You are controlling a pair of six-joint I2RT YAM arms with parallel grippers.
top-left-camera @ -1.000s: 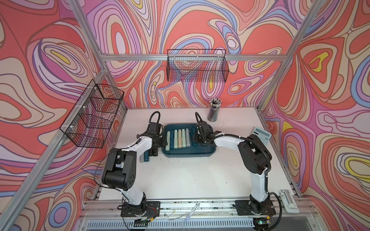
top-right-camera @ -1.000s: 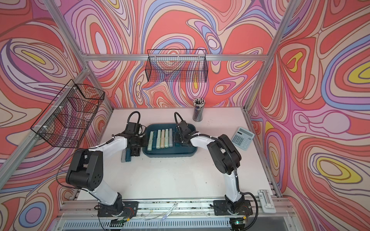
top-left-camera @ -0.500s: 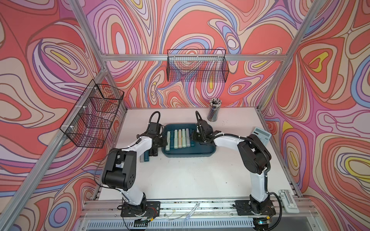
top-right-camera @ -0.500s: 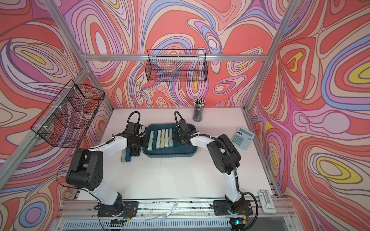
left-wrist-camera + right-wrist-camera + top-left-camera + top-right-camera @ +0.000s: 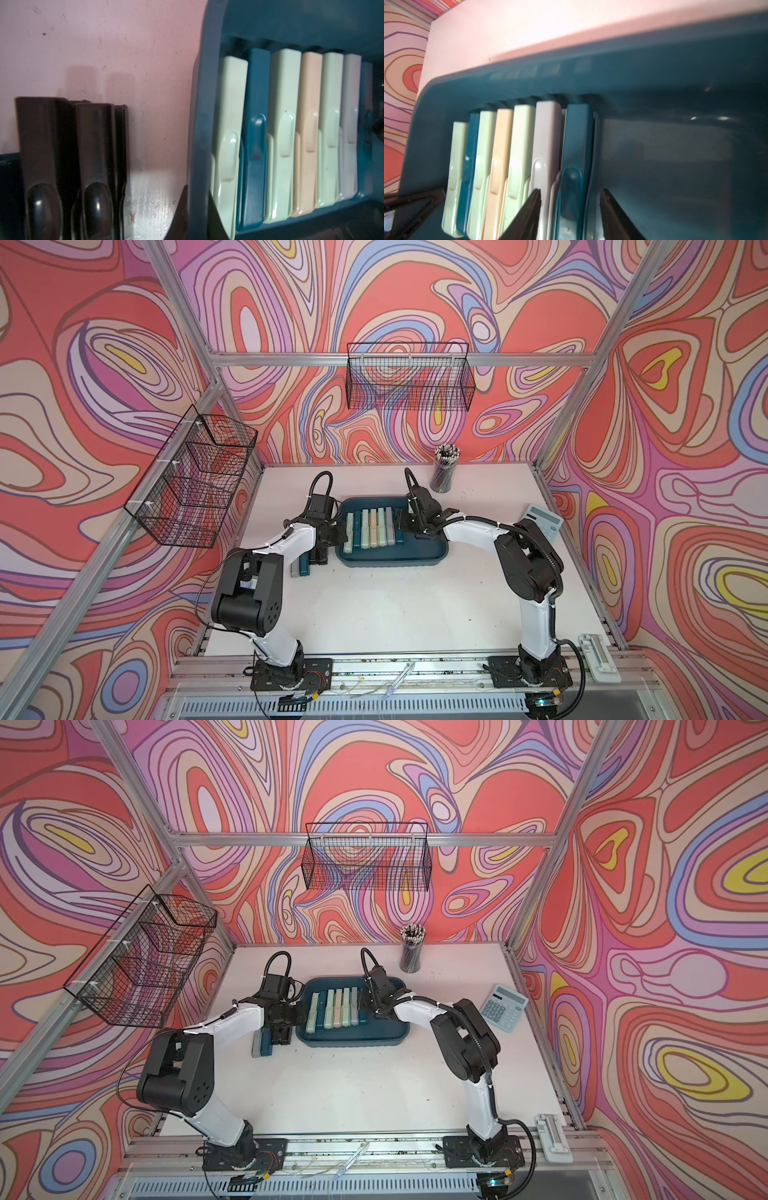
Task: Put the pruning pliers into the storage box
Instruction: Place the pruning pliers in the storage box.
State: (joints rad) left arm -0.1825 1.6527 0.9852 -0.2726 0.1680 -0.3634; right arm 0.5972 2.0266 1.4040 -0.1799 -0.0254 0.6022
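White table [image 5: 374,605] w/ storage box [image 5: 426,549], loose pruning pliers [image 5: 301,569], pencil cup [image 5: 443,477], calculator [image 5: 544,525].

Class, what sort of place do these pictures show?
Probably a robotics lab test cell: a left arm and right arm bolted at a white table, inside an aluminium frame with patterned wall panels.

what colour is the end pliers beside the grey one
Teal-blue pliers, best seen in the right wrist view.

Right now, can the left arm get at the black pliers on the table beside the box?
Probably, but not at once: the left gripper is shut on the rim of the storage box. The black pliers lie beside it, uncovered.
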